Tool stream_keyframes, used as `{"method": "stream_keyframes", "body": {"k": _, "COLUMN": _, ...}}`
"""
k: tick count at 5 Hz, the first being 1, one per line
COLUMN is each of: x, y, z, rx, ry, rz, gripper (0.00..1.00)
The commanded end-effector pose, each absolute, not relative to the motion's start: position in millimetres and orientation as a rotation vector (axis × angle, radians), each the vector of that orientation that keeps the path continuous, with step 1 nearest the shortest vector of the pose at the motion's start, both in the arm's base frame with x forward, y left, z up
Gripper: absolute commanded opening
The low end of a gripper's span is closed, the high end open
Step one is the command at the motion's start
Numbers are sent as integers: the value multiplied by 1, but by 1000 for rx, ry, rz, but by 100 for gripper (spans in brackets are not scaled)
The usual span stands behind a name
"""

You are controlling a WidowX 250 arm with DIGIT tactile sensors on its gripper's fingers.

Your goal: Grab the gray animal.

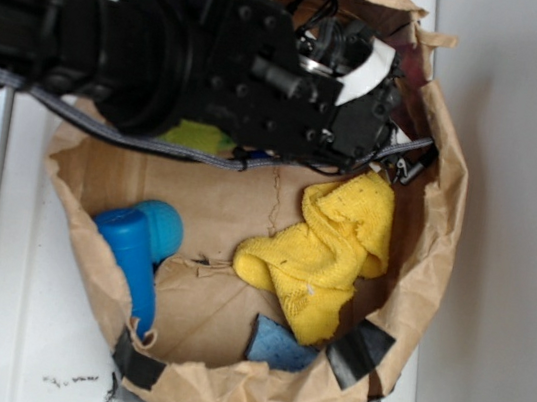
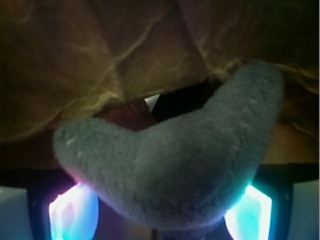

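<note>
Fur fills the lower centre of the wrist frame: the gray animal (image 2: 175, 165), a curved, boomerang-like body, sits between the two glowing fingertips (image 2: 72, 212) at the bottom corners, which are open wide. In the exterior frame the black arm reaches from the upper left, and its gripper (image 1: 361, 124) sits at the upper right rim of the brown paper bag (image 1: 424, 244); the toy itself is hidden there. Inside the bag lie a yellow cloth (image 1: 326, 255) at centre right, a blue bottle (image 1: 135, 247) at lower left, and a small blue-gray patch (image 1: 277, 346) near the bottom.
</note>
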State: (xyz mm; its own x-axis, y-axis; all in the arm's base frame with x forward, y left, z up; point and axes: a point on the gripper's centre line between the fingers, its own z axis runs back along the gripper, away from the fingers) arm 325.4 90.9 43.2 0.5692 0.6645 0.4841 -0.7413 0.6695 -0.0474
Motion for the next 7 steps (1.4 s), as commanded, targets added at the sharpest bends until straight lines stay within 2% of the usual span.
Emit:
{"method": "stream_keyframes", "body": {"k": 1, "x": 331, "y": 92, "z": 68, "rx": 142, "ry": -565, "rz": 863, "gripper": 0}}
{"method": "stream_keyframes", "body": {"k": 5, "x": 319, "y": 89, "z": 72, "rx": 120, "ry": -568, "rz": 825, "gripper": 0}}
{"method": "stream_keyframes", "body": {"k": 7, "x": 292, "y": 76, "z": 116, "rx": -27, "ry": -407, "rz": 797, "gripper": 0}}
